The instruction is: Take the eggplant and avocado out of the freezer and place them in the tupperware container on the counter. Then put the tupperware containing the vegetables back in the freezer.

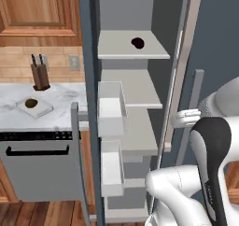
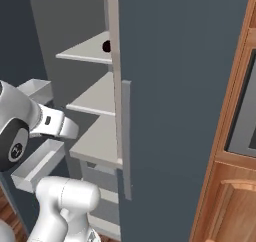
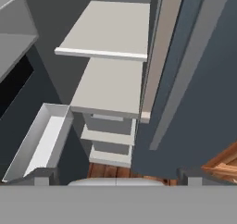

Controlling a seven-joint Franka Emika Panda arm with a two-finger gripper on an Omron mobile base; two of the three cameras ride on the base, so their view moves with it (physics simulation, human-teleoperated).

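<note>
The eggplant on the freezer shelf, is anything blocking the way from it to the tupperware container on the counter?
The open freezer door does. The eggplant lies alone on an upper shelf of the open freezer, its front open. The tupperware container sits on the counter to the left, with the avocado already inside and the knife block behind it.

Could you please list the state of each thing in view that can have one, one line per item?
freezer: door open, shelves exposed.
eggplant: lying on the upper freezer shelf, untouched.
avocado: already in the container.
tupperware container: on the counter, uncovered, holding the avocado.
door bins: attached to the open door, nothing visible inside.
knife block: upright, knives in.
pincer: holds nothing; whether open or shut is unclear.
</note>
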